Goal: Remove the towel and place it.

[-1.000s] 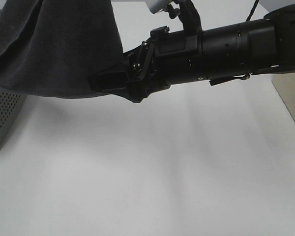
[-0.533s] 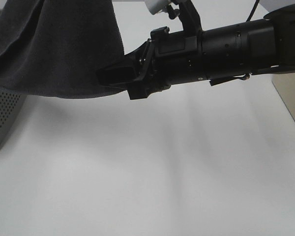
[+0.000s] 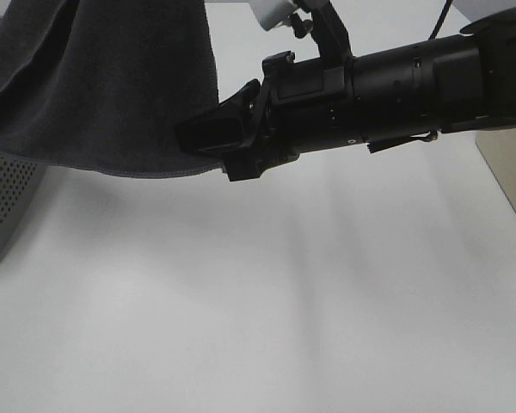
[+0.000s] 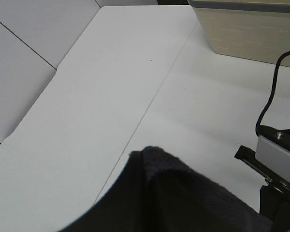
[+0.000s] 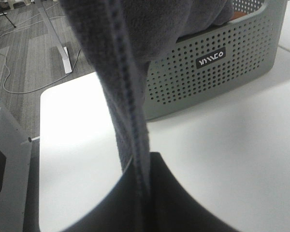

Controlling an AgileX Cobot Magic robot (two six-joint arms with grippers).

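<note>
The dark charcoal towel (image 3: 103, 86) hangs from above at the upper left, draped down over the grey basket (image 3: 0, 198). My right gripper (image 3: 196, 138) reaches across from the right and is shut on the towel's lower right edge. In the right wrist view the towel's hemmed edge (image 5: 128, 96) runs down between the two black fingers of the right gripper (image 5: 144, 162). In the left wrist view a bunch of towel (image 4: 183, 198) fills the spot where my left gripper holds it; its fingers are mostly hidden by cloth.
The perforated grey basket (image 5: 217, 63) stands on the white table (image 3: 267, 292) at the left edge. A beige box (image 3: 509, 176) sits at the table's right side and also shows in the left wrist view (image 4: 246, 29). The right arm's camera mount and cable (image 4: 275, 154) are close by.
My right gripper has stayed nearly in place, its jaws closing on the towel's lower right edge.
</note>
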